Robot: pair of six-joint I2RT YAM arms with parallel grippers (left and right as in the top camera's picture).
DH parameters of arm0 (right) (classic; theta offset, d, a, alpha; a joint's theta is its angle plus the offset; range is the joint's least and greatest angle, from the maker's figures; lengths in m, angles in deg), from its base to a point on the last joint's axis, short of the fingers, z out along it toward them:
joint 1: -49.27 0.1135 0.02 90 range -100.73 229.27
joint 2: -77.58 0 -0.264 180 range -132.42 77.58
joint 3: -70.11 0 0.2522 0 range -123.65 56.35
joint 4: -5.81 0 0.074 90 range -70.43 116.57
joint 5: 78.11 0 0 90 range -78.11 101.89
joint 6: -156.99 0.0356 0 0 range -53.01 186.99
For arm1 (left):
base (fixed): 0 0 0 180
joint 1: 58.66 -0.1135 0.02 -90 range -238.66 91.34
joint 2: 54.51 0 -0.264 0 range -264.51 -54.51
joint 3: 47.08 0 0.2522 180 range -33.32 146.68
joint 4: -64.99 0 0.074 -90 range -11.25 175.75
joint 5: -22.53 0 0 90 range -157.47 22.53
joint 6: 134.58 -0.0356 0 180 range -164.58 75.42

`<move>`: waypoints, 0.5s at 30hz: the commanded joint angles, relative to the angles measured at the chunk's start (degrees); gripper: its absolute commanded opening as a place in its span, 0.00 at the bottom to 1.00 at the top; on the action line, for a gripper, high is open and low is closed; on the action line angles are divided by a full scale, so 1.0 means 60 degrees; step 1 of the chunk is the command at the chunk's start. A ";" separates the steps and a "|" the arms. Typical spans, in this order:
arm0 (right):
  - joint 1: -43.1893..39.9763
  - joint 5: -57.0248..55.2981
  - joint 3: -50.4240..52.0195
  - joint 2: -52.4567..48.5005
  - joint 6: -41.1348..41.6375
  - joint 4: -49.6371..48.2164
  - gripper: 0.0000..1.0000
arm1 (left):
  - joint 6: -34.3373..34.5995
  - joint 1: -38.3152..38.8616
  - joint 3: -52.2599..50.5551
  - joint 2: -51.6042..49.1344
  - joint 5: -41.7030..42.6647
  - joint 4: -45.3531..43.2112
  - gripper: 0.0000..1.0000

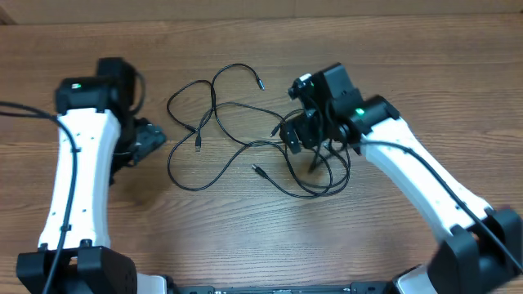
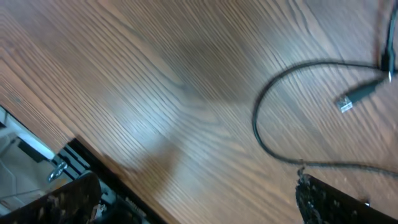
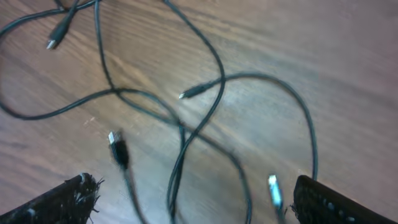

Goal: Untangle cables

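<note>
The right pincer [image 1: 297, 135] stood wide open over the right-hand part of the tangle. In its wrist view the two fingertips [image 3: 65, 200] sat well apart at the bottom of the frame with nothing gripped between them. Several strands of the cables [image 3: 180, 127] crossed on the table below the gap, with a dark plug [image 3: 117, 149] and a silver-tipped plug [image 3: 273, 190] lying loose near the fingers. Whether either finger brushed a strand could not be told through the blur. The left pincer [image 1: 149, 139] was likewise spread and empty, off to the left of the heap. Its wrist view showed one curved strand [image 2: 258, 121] and a free plug end [image 2: 351, 101] on bare wood ahead, with the strand running close by the right-hand finger. The cables [image 1: 214, 104] lay as overlapping loops about midway between the left and right edges of the table [image 1: 409, 73], somewhat nearer the far edge, and none was raised. This looked like the approach before a first grasp, with the untangling itself hardly begun. The next move probably called for the right pincer to descend on a single strand or a plug end, clear of the crossing, so as not to pinch two cords at once. It could then draw that cord toward the right edge while the left pincer took a loop toward the left edge.
</note>
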 commanded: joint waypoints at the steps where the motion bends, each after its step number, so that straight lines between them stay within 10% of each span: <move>1: 0.0423 -0.0135 -0.0565 -0.0535 -0.0820 -0.0138 1.00 | -0.0426 -0.0423 -0.0062 0.0131 0.0197 -0.0026 1.00; 15: 0.1789 -0.0262 -0.0554 -0.2718 -0.1803 -0.1730 0.86 | -0.0586 -0.0590 -0.0062 0.0127 0.0262 0.0047 1.00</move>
